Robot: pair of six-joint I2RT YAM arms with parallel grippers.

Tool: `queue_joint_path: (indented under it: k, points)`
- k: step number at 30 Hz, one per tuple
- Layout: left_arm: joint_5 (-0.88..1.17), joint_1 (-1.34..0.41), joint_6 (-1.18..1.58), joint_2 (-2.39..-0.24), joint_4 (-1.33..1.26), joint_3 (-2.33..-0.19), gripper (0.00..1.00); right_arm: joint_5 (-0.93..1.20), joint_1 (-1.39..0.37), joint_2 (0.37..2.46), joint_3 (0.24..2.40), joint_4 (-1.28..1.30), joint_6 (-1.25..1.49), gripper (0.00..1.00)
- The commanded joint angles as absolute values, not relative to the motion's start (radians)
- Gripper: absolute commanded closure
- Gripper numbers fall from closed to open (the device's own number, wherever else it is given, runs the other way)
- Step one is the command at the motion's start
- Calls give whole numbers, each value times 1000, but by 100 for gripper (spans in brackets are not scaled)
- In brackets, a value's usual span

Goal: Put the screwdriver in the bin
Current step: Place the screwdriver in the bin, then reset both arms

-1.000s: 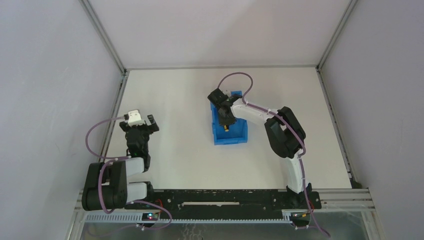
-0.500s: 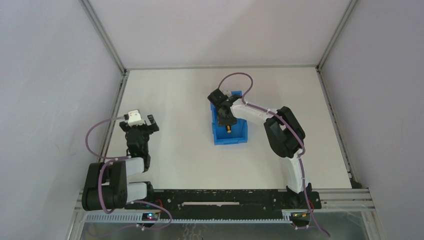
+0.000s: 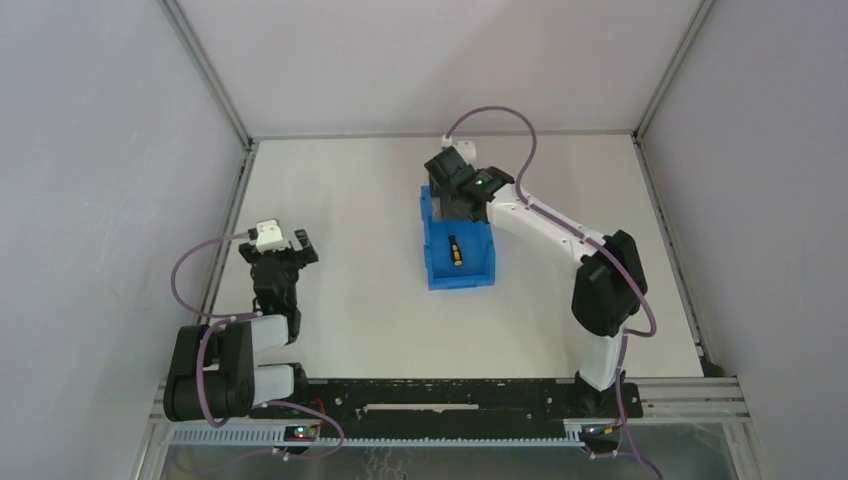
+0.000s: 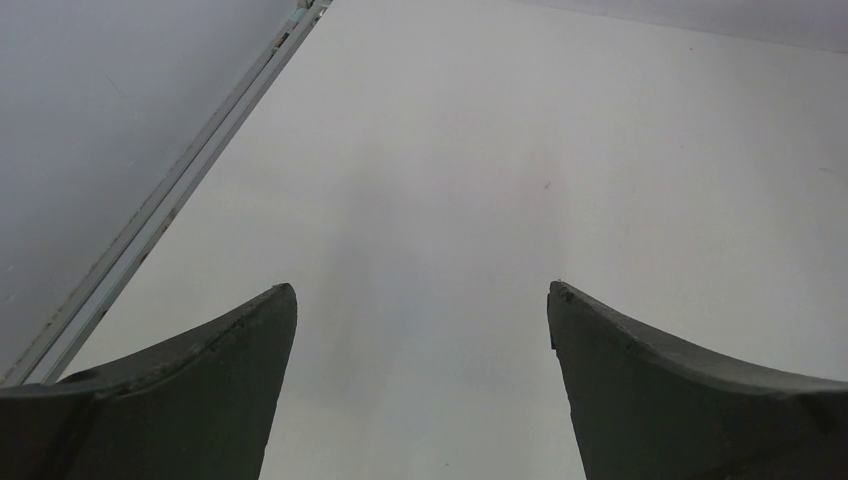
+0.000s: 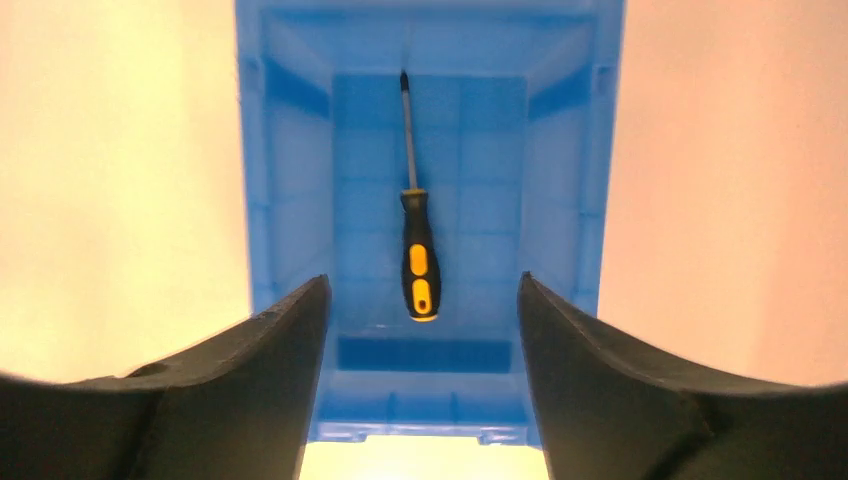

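The screwdriver (image 5: 420, 270), with its black-and-yellow handle and thin dark shaft, lies flat on the floor of the blue bin (image 5: 290, 150), touching no finger. From above, the screwdriver (image 3: 453, 250) shows as a small dark and yellow mark inside the bin (image 3: 483, 262) at mid-table. My right gripper (image 5: 422, 280) hangs open above the bin, its fingers apart on either side of the handle's end. In the top view the right gripper (image 3: 456, 208) hovers over the bin's far end. Far off at the table's left side, my left gripper (image 3: 289, 240) is open and empty, as the left wrist view of the left gripper (image 4: 422, 287) also shows.
The white table (image 3: 350, 200) is fenced by grey walls and metal rails, one rail (image 4: 170, 200) running close along the left arm's side. The right arm's purple cable (image 3: 495, 115) loops above the bin's far end.
The right gripper has opened and let go of the screwdriver, which now rests in the bin. The right arm has lifted and drawn back toward the bin's far end. The left arm has not moved.
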State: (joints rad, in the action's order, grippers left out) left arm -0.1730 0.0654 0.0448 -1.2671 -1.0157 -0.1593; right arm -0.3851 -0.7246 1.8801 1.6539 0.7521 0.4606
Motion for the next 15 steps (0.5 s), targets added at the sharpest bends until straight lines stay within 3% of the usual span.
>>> queue_joint_path:
  k: [1, 15]
  points:
    - [-182, 60, 28, -1258, -1052, -192, 0, -459, -736, 1789, 1732, 782, 418, 4]
    - [-182, 59, 29, -1258, -1052, -192, 0, -448, -595, 1666, 1729, 914, 298, 0]
